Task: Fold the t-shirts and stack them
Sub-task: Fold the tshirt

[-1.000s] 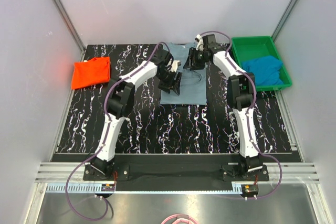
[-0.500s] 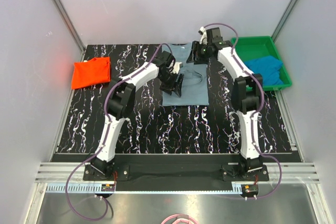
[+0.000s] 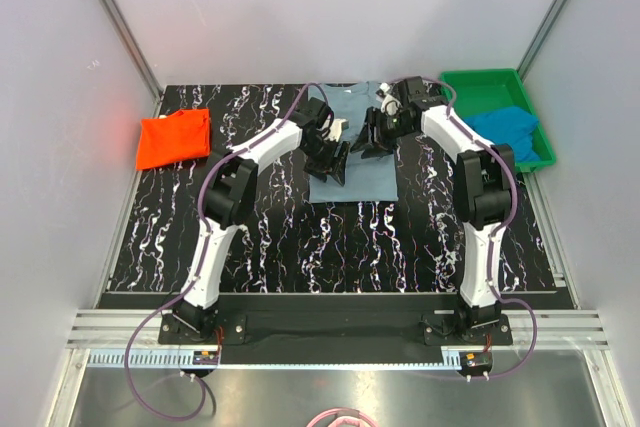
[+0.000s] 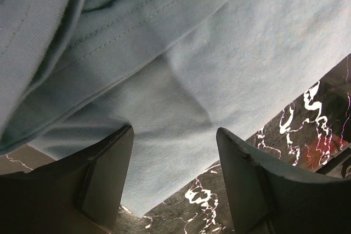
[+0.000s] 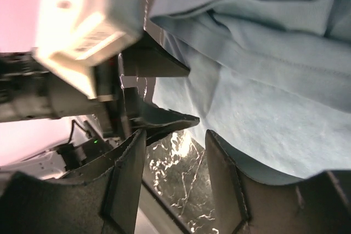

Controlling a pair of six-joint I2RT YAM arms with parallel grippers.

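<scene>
Black marbled tabletop (image 3: 300,237) with white veins, pale walls all round. Sitting upper centre on it: large dusty grey-blue cloth t-shirt (image 3: 350,182), folded into a strip, long axis running up-down the frame. Can't tell which end has the collar. Over its middle: left black two-finger gripper (image 3: 335,159) at the strip's left edge, right black two-finger gripper (image 3: 372,137) just beside it, tips nearly facing. Left mostly open, right half open, gripping nothing, cloth just past the fingers. Both arms reached far forward, forearms angling inward. Far left: orange-red folded shirt (image 3: 174,137). Upper right: bright blue shirt (image 3: 500,132) in green plastic tray (image 3: 480,80).
</scene>
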